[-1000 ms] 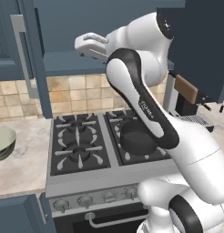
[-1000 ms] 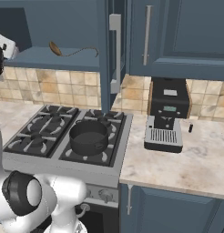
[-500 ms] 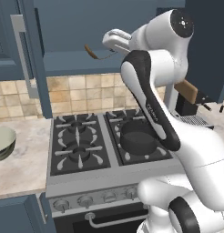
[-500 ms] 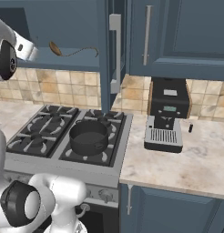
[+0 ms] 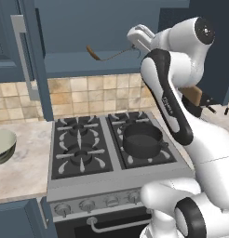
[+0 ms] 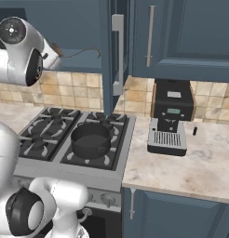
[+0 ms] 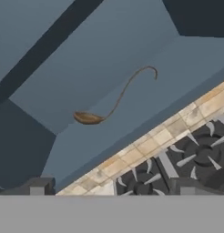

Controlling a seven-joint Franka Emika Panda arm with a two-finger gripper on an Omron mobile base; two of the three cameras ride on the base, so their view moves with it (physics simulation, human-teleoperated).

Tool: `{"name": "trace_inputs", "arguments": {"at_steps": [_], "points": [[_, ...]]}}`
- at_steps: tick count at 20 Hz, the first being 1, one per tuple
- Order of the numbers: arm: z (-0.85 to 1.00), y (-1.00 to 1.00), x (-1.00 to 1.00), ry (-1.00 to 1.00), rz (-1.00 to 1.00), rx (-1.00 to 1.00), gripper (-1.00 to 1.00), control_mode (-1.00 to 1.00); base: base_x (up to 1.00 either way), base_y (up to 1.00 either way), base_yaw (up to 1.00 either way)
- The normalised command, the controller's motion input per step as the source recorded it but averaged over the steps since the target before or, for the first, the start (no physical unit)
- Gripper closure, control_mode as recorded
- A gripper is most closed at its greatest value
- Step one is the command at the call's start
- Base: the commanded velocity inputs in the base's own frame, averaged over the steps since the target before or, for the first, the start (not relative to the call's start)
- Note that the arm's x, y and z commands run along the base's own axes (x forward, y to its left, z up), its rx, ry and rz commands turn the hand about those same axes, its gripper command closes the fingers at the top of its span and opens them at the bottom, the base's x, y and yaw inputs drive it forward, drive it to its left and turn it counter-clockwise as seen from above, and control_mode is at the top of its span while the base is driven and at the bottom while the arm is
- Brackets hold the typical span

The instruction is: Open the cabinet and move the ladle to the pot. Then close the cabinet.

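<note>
The cabinet (image 5: 102,28) stands open, its left door (image 5: 28,60) swung out and its right door (image 6: 117,51) seen edge-on. The ladle (image 5: 109,57) lies on the cabinet's bottom shelf, brown bowl to the left and hooked wire handle to the right. In the hand view the ladle (image 7: 116,98) lies ahead of my gripper (image 7: 111,189), whose fingertips (image 7: 37,187) stand far apart and open, holding nothing. My gripper (image 5: 135,41) is still out in front of the cabinet, short of the ladle. The dark pot (image 5: 142,139) sits on the stove's front right burner (image 6: 90,139).
A pale grey-green bowl (image 5: 2,146) rests on the counter left of the stove (image 5: 81,148). A black coffee machine (image 6: 170,123) stands on the counter to the right. Another blue cabinet (image 6: 181,37) hangs above it.
My hand has moved rightward in front of the open shelf in the left base view. The ladle has stayed where it was.
</note>
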Motion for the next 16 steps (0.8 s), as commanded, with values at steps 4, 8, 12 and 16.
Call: {"name": "trace_inputs", "arguments": {"at_steps": [4,8,12,16], "points": [[-0.30,-0.31,0.33,0.05,-0.03,0.21,-1.00,-1.00,0.00,0.00,0.00],[-0.08,-0.18,0.44,0.07,-0.04,0.14,-1.00,-1.00,0.00,0.00,0.00],[0.00,-0.13,0.51,0.09,-0.05,0.12,-1.00,-1.00,0.00,0.00,0.00],[0.03,-0.12,0.51,0.11,-0.04,0.10,-1.00,-1.00,0.00,0.00,0.00]]}}
